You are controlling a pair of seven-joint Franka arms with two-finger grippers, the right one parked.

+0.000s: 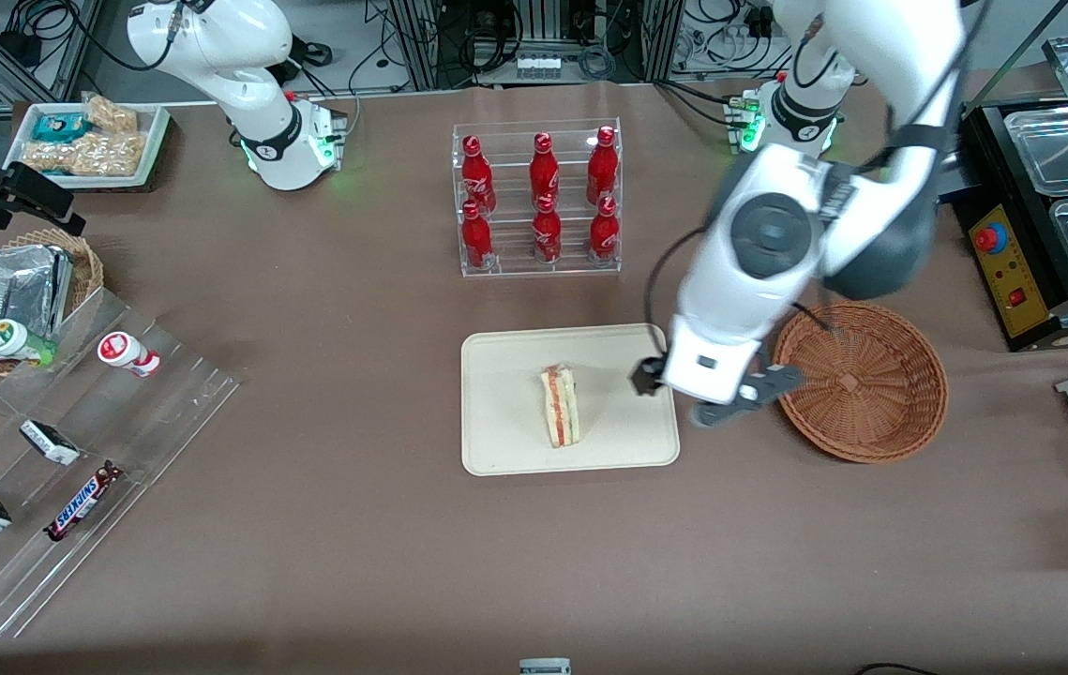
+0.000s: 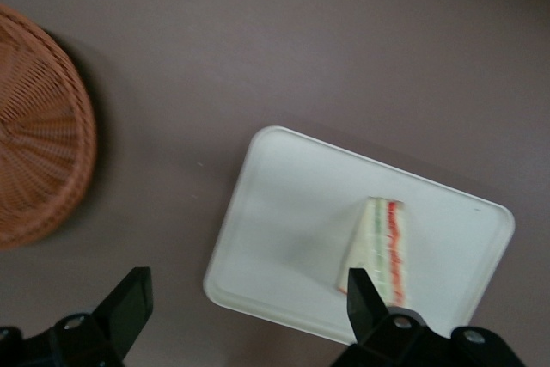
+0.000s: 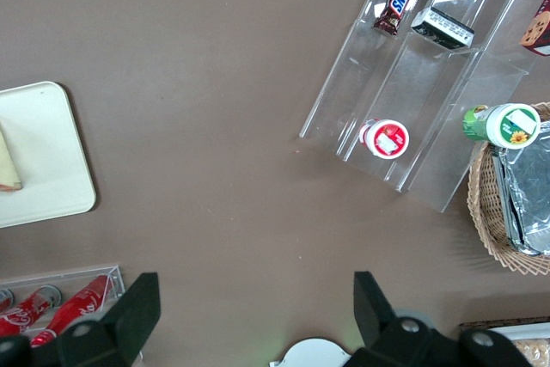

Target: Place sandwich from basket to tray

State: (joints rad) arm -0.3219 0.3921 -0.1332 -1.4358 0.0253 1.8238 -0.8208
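The sandwich (image 1: 560, 406) (image 2: 382, 251), a pale wedge with red and green layers, lies on the cream tray (image 1: 505, 441) (image 2: 284, 212), about at its middle. The reddish-brown wicker basket (image 1: 862, 384) (image 2: 34, 126) stands beside the tray toward the working arm's end and holds nothing. My left gripper (image 1: 702, 384) (image 2: 245, 298) hangs open above the tray's edge nearest the basket. Nothing is between its fingers, and a tray corner shows below the gap. One fingertip (image 2: 361, 294) overlaps the sandwich's end in the wrist view without touching it.
A clear rack of red bottles (image 1: 538, 197) stands farther from the front camera than the tray. A stepped acrylic shelf with snack bars (image 1: 74, 450), a pale foil-filled basket (image 1: 27, 291) and a white snack tray (image 1: 88, 141) lie toward the parked arm's end. A black appliance (image 1: 1012, 244) is near the basket.
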